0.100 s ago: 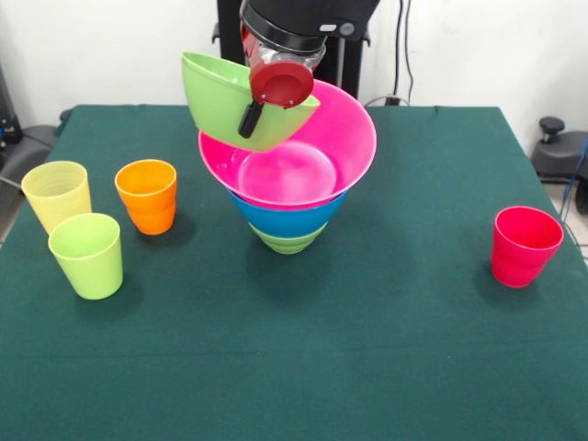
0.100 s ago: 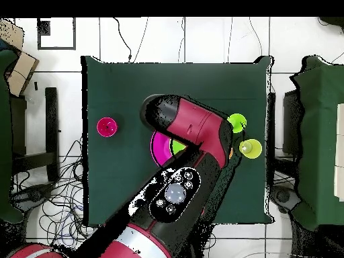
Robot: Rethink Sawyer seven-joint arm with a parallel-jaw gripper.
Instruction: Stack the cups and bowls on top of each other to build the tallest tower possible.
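A nested tower (image 1: 289, 197) was seen near the middle of the green-covered table (image 1: 367, 349): a light green bowl (image 1: 287, 241) at the bottom, a blue bowl (image 1: 289, 219) set into it, and a large pink bowl (image 1: 308, 165) on top, each wider than the one below, so that the stack flared upward. The pink bowl's inside was glossy and held nothing on its floor. Above its far rim a second light green bowl (image 1: 225, 103) was held tilted, its opening turned up and to one side, its lower wall just over or touching the pink rim; which could not be told. The gripper (image 1: 266, 96) was pinched onto this bowl's rim, one dark finger (image 1: 248, 119) lying against its outer wall beneath a red round housing. At one side of the table a pale yellow cup (image 1: 57, 195), a lime green cup (image 1: 86, 254) and an orange cup (image 1: 147, 196) were stood upright, close together; the yellow and lime ones were nearly touching. A red cup (image 1: 525, 245) was stood alone, well apart, at the opposite side. In the overhead view most of the tower was covered by the arm (image 2: 181, 181).
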